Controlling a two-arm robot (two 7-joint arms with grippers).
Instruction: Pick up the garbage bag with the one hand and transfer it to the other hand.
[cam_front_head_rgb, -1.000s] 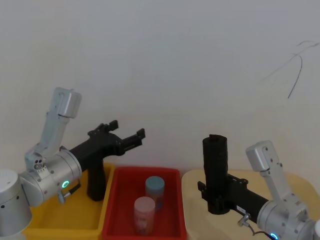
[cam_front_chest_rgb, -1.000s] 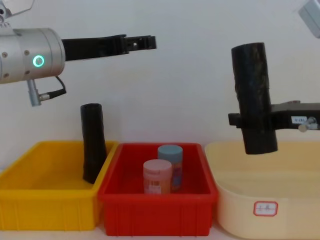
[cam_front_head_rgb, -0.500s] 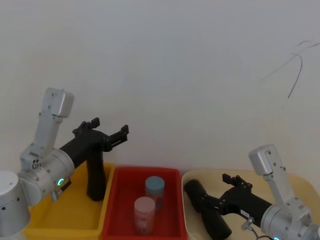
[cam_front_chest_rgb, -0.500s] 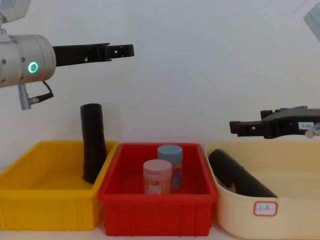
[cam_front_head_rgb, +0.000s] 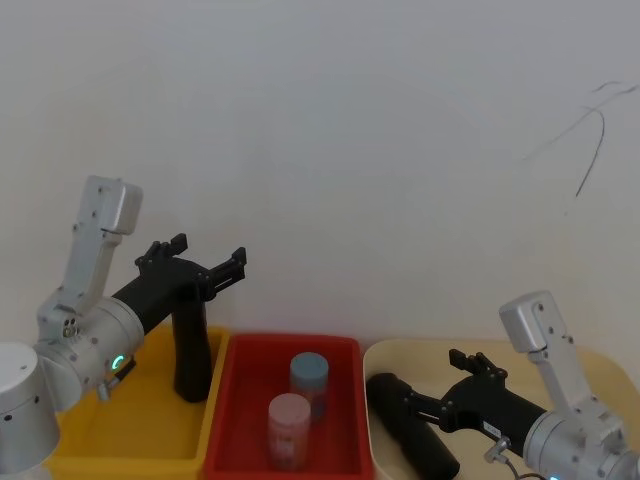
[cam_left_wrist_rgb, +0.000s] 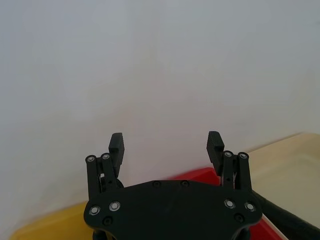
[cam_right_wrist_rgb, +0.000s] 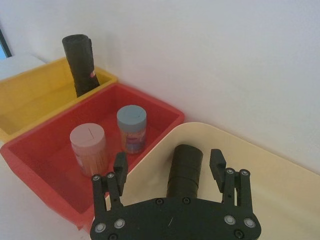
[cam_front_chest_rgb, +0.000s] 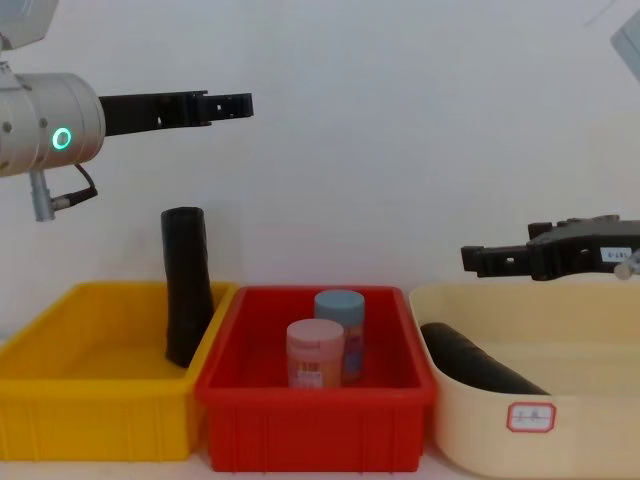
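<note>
Garbage bag (cam_front_chest_rgb: 475, 362) lying in cream tub (cam_front_chest_rgb: 600, 420); right gripper (cam_front_chest_rgb: 468, 258) above it, fingers wide; left gripper (cam_front_chest_rgb: 247, 104) high, fingers wide.

Below the right tool (cam_right_wrist_rgb: 168, 159), the garbage bag (cam_right_wrist_rgb: 185, 170) runs under the tool's black body, which hides its near end. Seen from the chest, its lower side lies behind the wall of the cream tub (cam_front_chest_rgb: 480, 430), where a red-bordered label (cam_front_chest_rgb: 531, 416) is too small to read. Behind the left tool (cam_front_head_rgb: 210, 250), the top of the slimmer black roll (cam_front_head_rgb: 190, 360) is covered.
</note>
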